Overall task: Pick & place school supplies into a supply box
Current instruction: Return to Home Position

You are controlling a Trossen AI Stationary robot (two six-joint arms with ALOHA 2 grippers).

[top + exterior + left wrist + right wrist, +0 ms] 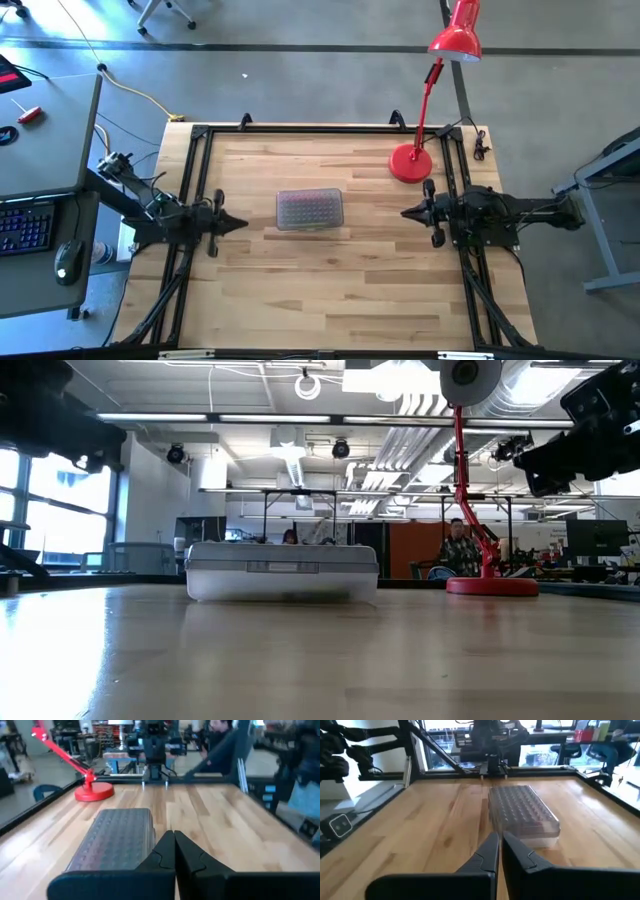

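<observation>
Surface: pale wood-plank table (330,290) inside a black frame. Concrete floor is seen around it. A grey desk carrying a keyboard (25,225) and a mouse (68,258) stands behind the left arm. In the low view an open workshop hall with ceiling ducts and strip lights is seen, with a seated person (460,548) far behind the table.

A red desk lamp (410,163) stands with its round base on the table, just beside the right gripper's jaws and toward the far edge. Its shade hangs out beyond the table frame.

The supply box (310,210) lies flat on the table between the two sets of jaws. It touches neither and is nearer to the left ones. Its ribbed, studded lid (117,837) is on. Faint colour is seen through it, but single items cannot be told apart.

Left gripper (240,223): the arm is held low and level from the left table edge. The jaws are clenched tip to tip on nothing and pointed toward the box.

Right gripper (405,212): the arm is held level from the right edge, facing the left one. The jaws are pressed together and empty, well apart from the box.
</observation>
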